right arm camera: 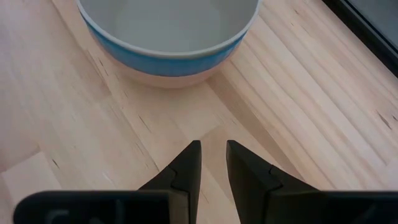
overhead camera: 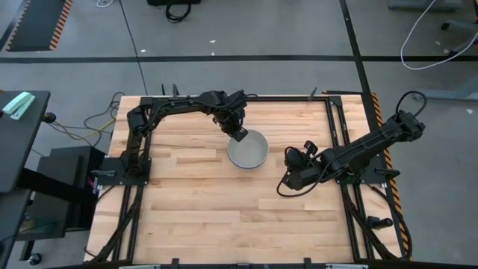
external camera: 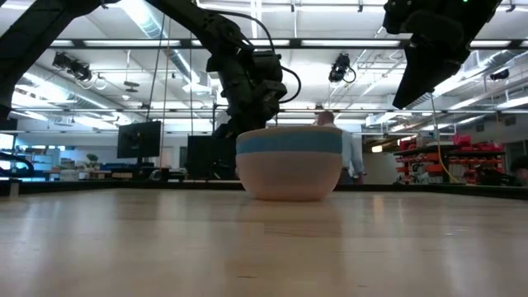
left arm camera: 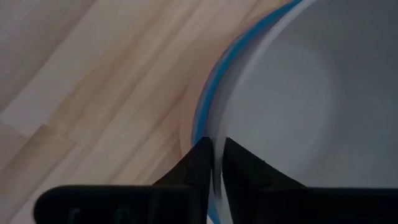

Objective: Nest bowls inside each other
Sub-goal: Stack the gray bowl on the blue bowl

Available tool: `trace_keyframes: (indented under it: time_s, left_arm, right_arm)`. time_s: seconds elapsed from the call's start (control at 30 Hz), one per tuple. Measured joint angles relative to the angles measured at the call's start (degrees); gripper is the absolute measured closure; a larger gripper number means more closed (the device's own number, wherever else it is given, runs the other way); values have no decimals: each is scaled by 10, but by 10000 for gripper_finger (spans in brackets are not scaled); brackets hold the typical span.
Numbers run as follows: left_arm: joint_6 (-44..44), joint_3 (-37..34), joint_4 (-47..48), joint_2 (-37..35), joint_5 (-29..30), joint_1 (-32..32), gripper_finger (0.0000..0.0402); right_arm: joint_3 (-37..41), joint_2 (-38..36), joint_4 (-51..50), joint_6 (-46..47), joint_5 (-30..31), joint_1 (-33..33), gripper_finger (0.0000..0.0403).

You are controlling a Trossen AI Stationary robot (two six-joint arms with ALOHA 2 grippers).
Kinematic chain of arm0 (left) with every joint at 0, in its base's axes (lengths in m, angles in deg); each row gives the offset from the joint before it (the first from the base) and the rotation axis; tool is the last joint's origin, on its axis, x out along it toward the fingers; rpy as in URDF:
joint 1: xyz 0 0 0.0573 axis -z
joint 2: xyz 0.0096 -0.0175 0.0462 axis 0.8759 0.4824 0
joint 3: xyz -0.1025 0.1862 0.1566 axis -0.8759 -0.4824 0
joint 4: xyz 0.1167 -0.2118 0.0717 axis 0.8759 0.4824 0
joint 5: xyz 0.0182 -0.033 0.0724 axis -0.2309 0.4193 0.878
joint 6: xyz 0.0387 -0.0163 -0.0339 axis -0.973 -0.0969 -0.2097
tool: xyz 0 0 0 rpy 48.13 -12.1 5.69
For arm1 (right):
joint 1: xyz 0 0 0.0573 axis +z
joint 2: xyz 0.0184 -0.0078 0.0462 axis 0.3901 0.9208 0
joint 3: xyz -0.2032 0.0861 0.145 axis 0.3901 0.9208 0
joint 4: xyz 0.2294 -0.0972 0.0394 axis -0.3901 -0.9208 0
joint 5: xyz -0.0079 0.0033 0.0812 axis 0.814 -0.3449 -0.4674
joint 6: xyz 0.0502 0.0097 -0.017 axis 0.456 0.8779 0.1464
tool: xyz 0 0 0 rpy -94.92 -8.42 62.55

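The three bowls stand nested as one stack [overhead camera: 247,149] near the table's middle. The pale grey-white bowl [right arm camera: 168,18] is innermost. The blue bowl [external camera: 289,142] shows as a band around it. The salmon-pink bowl [external camera: 289,177] is outermost, with its base on the wood. My left gripper [overhead camera: 239,134] is at the stack's far-left rim, shut on it. My right gripper [overhead camera: 285,188] hovers to the stack's right and nearer, above bare wood. Its fingers [right arm camera: 213,149] are a narrow gap apart and hold nothing. My left gripper pinches the rim of the nested stack [left arm camera: 217,163] from above, pointing down, with one finger [left arm camera: 245,165] inside the grey-white bowl and one outside. The grey-white rim shows between the fingers and the blue edge [left arm camera: 205,115] runs in beside it. The stack rests upright on the table.
The wooden table top [overhead camera: 194,202] is bordered by a black frame [overhead camera: 336,127] carrying the arm bases. Bare wood lies all around the stack. In the low view, a person [external camera: 353,153] stands far behind the table in the room.
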Motion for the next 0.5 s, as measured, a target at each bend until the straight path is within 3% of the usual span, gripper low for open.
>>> trace_keyframes:
  time_s: [0.5]
  left_arm:
    - [-4,-1,1,-37,-3,0,276]
  right_arm:
    - [0,0,4,0,0,0,319]
